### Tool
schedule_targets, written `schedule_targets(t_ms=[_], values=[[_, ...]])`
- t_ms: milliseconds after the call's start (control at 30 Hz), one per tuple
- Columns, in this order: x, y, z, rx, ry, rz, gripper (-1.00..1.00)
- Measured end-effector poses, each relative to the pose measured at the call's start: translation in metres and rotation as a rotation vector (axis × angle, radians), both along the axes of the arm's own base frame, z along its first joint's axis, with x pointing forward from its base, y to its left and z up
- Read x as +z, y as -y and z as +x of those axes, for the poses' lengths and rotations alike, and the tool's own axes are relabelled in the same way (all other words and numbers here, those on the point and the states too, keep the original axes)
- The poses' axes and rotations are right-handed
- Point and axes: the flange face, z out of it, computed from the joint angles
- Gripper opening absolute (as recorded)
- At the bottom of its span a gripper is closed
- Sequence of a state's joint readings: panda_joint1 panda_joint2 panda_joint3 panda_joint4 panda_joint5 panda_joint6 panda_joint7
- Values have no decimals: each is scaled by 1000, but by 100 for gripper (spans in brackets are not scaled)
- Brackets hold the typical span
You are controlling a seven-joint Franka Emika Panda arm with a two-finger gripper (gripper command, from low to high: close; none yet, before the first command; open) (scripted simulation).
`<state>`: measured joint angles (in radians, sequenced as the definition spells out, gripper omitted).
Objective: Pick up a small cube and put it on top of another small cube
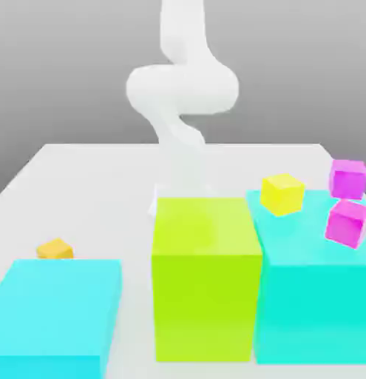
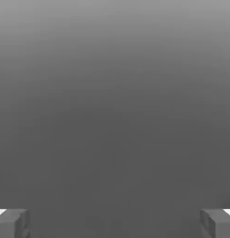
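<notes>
1. The white arm [image 1: 182, 89] rises at the far side of the bench [image 1: 89, 185], at 12 o'clock from the lime block [image 1: 206, 277].
2. In the hand view the pincer [image 2: 115, 223] stands wide, its fingertips [image 2: 12, 223] far apart, holding nothing.
3. The small orange cube [image 1: 55, 249] sits on the bench at 9 o'clock from the lime block, just behind the low cyan block [image 1: 56, 314].
4. A yellow cube [image 1: 282, 194] and two magenta cubes [image 1: 348, 200] rest at 2 o'clock, on top of the tall cyan block [image 1: 311, 296].
</notes>
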<state>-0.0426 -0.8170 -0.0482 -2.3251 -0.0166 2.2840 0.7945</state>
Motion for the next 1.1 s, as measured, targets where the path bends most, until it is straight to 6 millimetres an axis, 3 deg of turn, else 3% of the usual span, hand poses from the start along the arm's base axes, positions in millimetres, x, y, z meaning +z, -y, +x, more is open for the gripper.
schedule_targets(t_ms=[267,567,833,1100], values=[[-53,116,-25,-215,-98,66,0],[-147,212,-54,-407,-240,151,0],[-252,262,-77,-530,-389,219,0],[-367,274,-96,-605,-545,270,0]])
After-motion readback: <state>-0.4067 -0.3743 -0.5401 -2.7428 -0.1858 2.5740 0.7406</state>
